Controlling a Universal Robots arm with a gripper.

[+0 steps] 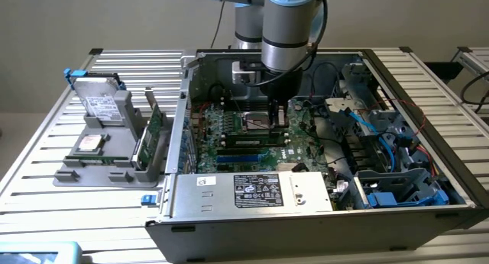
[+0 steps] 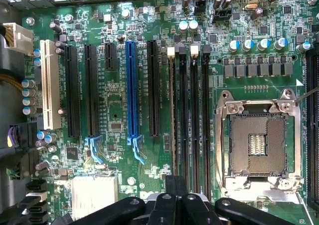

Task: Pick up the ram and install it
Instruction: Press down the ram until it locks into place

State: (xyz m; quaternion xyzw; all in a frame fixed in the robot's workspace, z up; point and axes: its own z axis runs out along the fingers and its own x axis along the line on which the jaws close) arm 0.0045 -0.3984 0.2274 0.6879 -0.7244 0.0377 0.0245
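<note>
Green and thin, the ram (image 2: 172, 110) looks to you edge-on in the wrist view. It stands in the memory slot nearest the long black card slot (image 2: 154, 85), though its chips and label are hidden from that angle. In the exterior view it reads as a dark strip (image 1: 246, 142) just beside the processor socket (image 1: 256, 123).

The jaws are pressed together, holding nothing, in line with that slot and above the board. Their tips are in sight near the wrist view's bottom centre.

Three more memory slots (image 2: 194, 120) lie between the ram and the socket (image 2: 259, 140), and a blue card slot (image 2: 131, 85) sits on its other side.

Around the board you have the case wall (image 1: 321, 229), the labelled power supply (image 1: 252, 190) and a tangle of cables (image 1: 359, 121). The arm (image 1: 287, 29) blocks part of the board behind it.

Outside the case, on the worktop (image 1: 91, 218), a grey holder (image 1: 99, 172) carries a hard drive (image 1: 99, 103) and an upright green card (image 1: 156, 126).
</note>
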